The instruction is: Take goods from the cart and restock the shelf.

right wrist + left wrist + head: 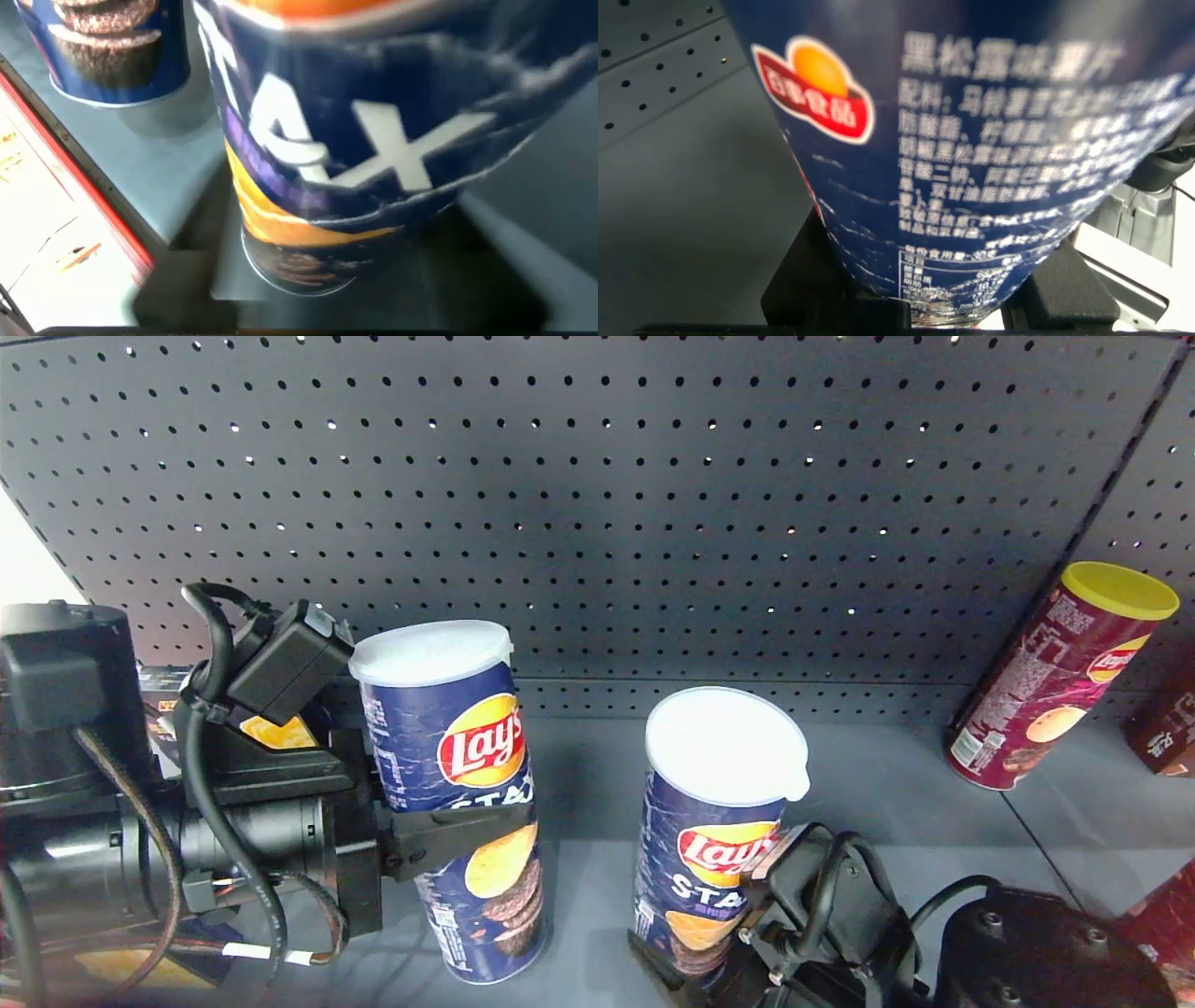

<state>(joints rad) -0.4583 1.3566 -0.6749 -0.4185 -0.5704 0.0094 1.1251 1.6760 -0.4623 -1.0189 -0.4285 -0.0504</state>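
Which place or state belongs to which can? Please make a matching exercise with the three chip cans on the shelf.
Things:
1. left blue can
2. right blue can
3. maroon can

Places and states:
a. yellow lid, leaning at the back on the robot's right
b. between the opening jaws of the right gripper
c. held in the left gripper, tilted

Pairs: 1-c, 2-b, 3-a
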